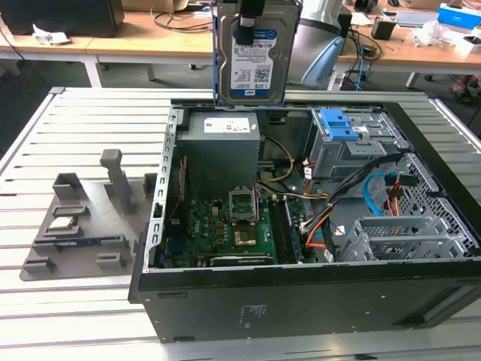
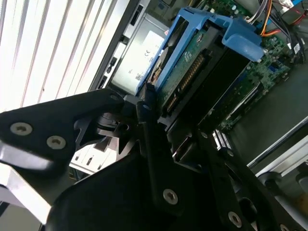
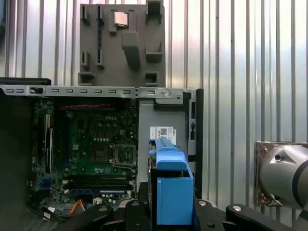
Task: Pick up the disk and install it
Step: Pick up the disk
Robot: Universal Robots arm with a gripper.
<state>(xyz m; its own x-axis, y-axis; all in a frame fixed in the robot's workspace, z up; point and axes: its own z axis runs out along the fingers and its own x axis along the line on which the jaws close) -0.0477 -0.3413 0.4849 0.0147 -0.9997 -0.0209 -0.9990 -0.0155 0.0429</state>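
Silver disk (image 1: 259,71) in its blue bracket hangs upright above the open computer case (image 1: 301,304), clamped between the tool (image 1: 246,31) fingers.

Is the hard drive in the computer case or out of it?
Out: the disk hangs on edge in the gripper, above the open computer case.
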